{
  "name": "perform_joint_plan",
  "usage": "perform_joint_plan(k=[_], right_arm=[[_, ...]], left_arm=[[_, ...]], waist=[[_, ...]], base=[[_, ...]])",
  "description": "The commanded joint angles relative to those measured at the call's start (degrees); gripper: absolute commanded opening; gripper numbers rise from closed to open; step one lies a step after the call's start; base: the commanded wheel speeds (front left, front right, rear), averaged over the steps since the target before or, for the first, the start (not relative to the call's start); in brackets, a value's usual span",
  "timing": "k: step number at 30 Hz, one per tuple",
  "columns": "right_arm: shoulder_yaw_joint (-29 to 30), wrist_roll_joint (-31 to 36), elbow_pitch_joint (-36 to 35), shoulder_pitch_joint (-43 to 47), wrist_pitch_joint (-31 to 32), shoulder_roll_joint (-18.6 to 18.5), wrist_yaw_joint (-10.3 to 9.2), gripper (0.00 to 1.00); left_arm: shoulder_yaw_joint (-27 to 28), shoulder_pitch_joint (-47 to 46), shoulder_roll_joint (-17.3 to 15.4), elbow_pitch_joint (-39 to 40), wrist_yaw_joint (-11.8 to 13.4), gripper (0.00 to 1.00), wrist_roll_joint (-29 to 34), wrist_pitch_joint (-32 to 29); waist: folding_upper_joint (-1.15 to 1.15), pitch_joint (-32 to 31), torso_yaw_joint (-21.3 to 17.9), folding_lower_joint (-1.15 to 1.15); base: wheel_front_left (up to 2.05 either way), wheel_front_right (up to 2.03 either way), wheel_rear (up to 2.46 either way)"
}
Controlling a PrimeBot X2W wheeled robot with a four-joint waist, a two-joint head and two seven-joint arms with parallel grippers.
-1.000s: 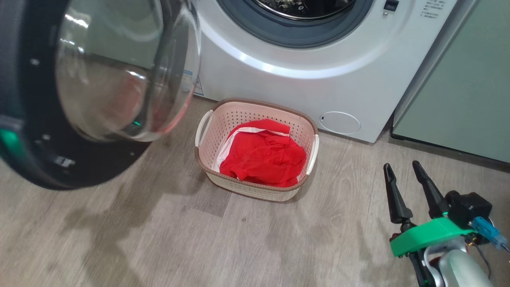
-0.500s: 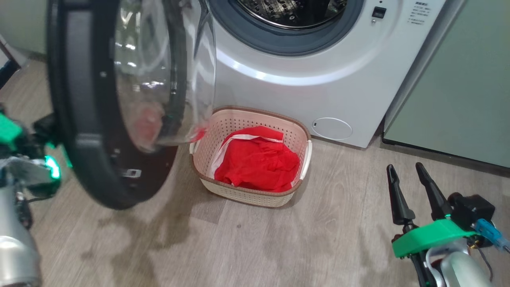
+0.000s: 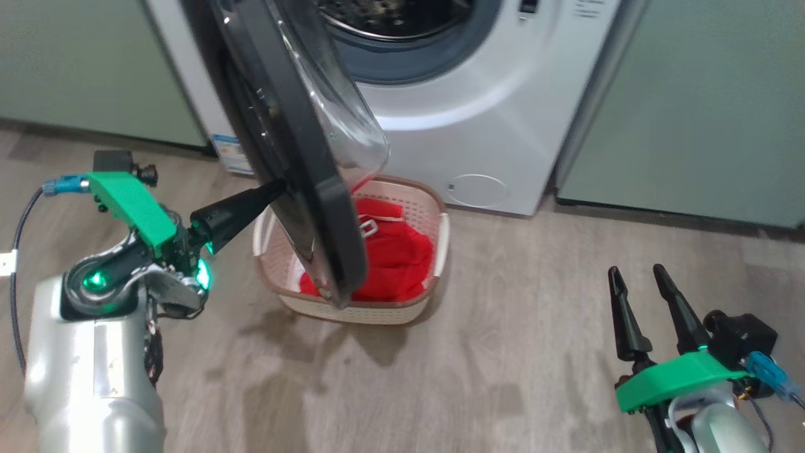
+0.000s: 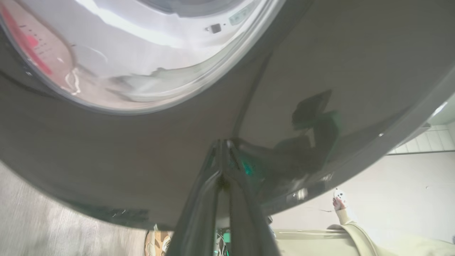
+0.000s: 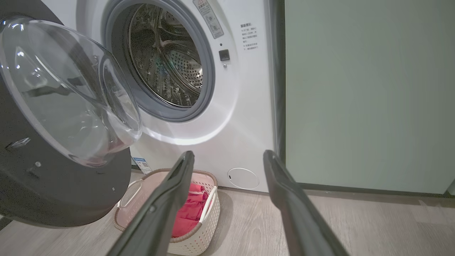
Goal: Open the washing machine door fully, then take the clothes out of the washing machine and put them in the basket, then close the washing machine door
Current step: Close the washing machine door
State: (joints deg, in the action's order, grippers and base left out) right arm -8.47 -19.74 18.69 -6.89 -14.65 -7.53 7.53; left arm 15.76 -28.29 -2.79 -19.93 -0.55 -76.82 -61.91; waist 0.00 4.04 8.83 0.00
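Swung inward, glossy black-ringed washing machine door [image 3: 302,163] touches closed left end effector [image 3: 280,185]; right end effector [image 3: 635,270] gapes, empty.

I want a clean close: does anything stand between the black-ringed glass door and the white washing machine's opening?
Nothing visible does. The grey rubber seal is bare; the red clothes lie in the cream perforated basket, apparently below where the door swings.

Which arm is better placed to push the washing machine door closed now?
Probably the left. The left end effector, shut, touches the outer face of the washing machine door. The right end effector is open and far from it, above the floor.
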Motion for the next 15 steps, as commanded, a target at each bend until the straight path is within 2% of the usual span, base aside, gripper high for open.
perform_joint_plan(k=[1, 6, 11, 12, 15], right_arm=[[-1.1, -0.3, -1.3, -1.7, -0.3, -0.1, -0.04, 1.00], [-1.2, -0.4, -1.6, -3.2, -0.3, 0.5, -0.04, 1.00], [-0.7, -0.5, -1.8, -3.7, -0.3, 0.9, -0.04, 1.00], [-0.6, -0.5, -1.8, -3.6, -0.3, 1.1, -0.04, 1.00], [-0.4, -0.4, -1.9, -3.2, -0.3, 1.4, -0.04, 1.00]], left_arm=[[1.5, -2.7, -1.3, 0.9, -0.5, 0.00, 0.5, 1.4], [1.0, -5.1, -1.1, -2.8, -1.8, 0.00, 1.4, 4.8], [1.7, -7.7, -2.3, -6.7, -3.1, 0.00, 2.4, 7.6], [2.2, -8.7, -2.7, -8.2, -3.6, 0.00, 2.6, 8.9], [2.7, -10.0, -3.1, -10.4, -4.2, 0.00, 3.0, 10.9]], waist=[[0.00, 0.6, -2.9, 0.00], [0.00, 2.2, -8.9, 0.00], [0.00, 3.3, -15.0, 0.00], [0.00, 3.4, -17.3, 0.00], [0.00, 3.5, -20.1, 0.00]], base=[[0.00, 0.00, 0.00], [0.00, 0.00, 0.00], [0.00, 0.00, 0.00], [0.00, 0.00, 0.00], [0.00, 0.00, 0.00]])
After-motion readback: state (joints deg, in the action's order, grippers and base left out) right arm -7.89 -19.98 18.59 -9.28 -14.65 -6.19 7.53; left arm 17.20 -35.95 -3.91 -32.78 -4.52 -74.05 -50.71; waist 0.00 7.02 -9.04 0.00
